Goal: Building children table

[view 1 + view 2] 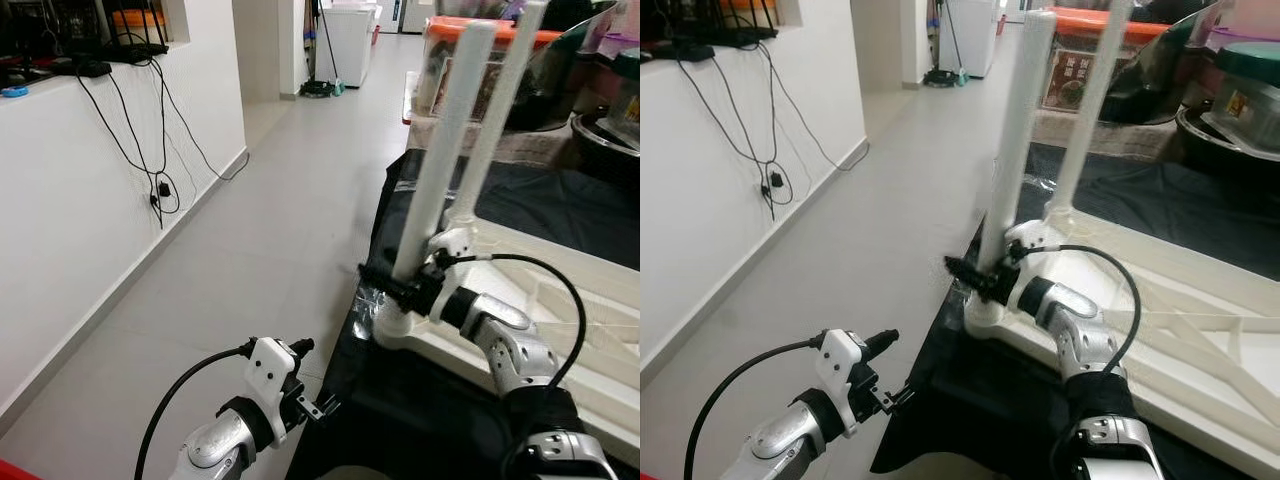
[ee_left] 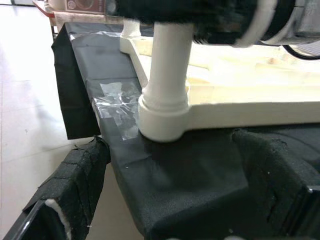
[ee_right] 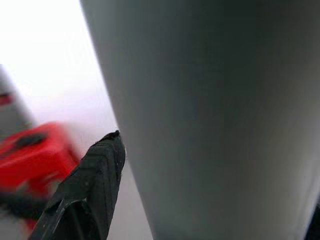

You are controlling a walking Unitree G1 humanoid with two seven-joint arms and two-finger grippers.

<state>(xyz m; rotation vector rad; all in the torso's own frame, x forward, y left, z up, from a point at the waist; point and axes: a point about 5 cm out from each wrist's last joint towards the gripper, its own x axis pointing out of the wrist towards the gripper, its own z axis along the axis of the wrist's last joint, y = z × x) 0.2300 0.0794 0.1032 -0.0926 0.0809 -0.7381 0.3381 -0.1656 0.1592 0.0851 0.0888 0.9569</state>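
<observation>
- Near table leg (image 1: 440, 160): top end just inside the upper edge in the right eye view; the right hand (image 1: 400, 285) is wrapping its base, covering the stretch just above the socket.
- Second leg (image 1: 500, 120): tip cut by the frame top; foot sitting behind the right arm.
- Upturned children's table panel (image 1: 590, 320): running off the right edge; far corners out of frame.
- Left hand (image 1: 318, 408): fingertips too small against the black cloth (image 1: 400, 420) to read their gap.
- Right wrist view: leg blurring into a grey mass; red shape (image 3: 30, 145) behind is too smeared to identify.
- Ledge items (image 1: 60, 50): cropped, indistinct.
</observation>
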